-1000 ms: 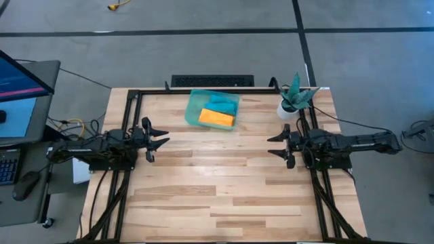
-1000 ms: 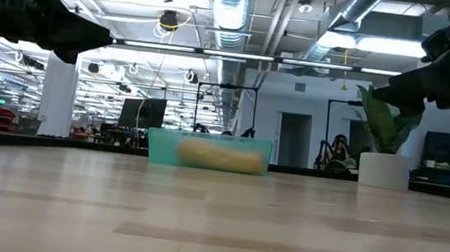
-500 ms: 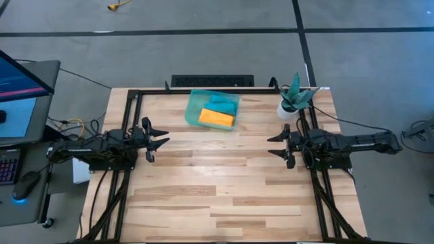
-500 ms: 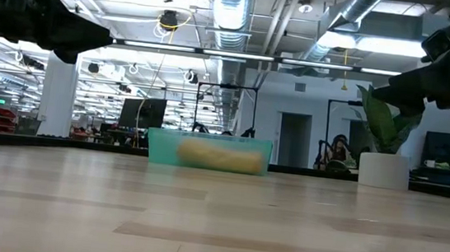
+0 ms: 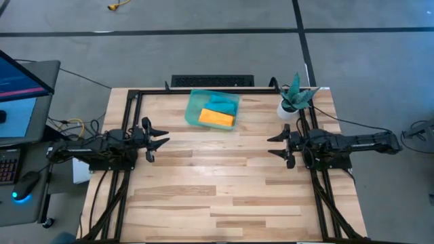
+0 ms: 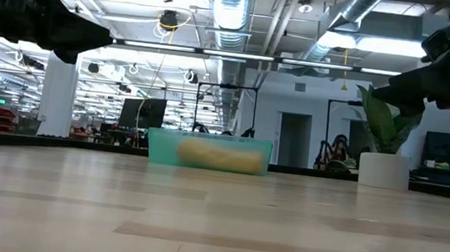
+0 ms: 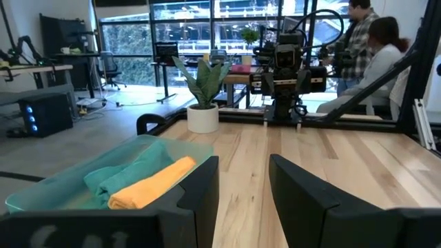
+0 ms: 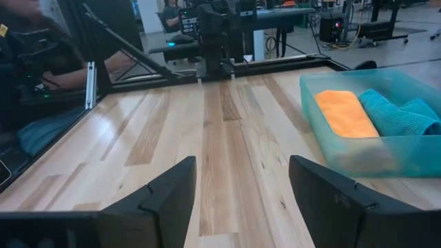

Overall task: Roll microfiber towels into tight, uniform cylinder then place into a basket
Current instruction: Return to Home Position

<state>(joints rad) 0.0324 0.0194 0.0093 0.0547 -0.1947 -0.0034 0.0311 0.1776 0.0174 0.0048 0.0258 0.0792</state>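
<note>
The pale-green translucent basket (image 5: 213, 110) stands on the table near its far edge. Inside it lie the rolled orange towel (image 5: 216, 118) and, on its far side, the teal-blue towel (image 5: 220, 103), both resting on the basket's floor. The orange towel (image 7: 153, 182) and teal one (image 7: 124, 176) also show in the left wrist view, and both in the right wrist view (image 8: 346, 114) (image 8: 400, 111). My left gripper (image 5: 158, 139) hovers open at the table's left edge, pointing level toward the right. My right gripper (image 5: 278, 146) hovers open at the right edge, facing it.
A white pot with a green plant (image 5: 293, 99) stands at the far right corner, close to my right arm. A black frame (image 5: 135, 95) runs along the table's far and side edges. Bare wood (image 5: 217, 176) lies between the arms. People sit beyond the table (image 7: 372, 55).
</note>
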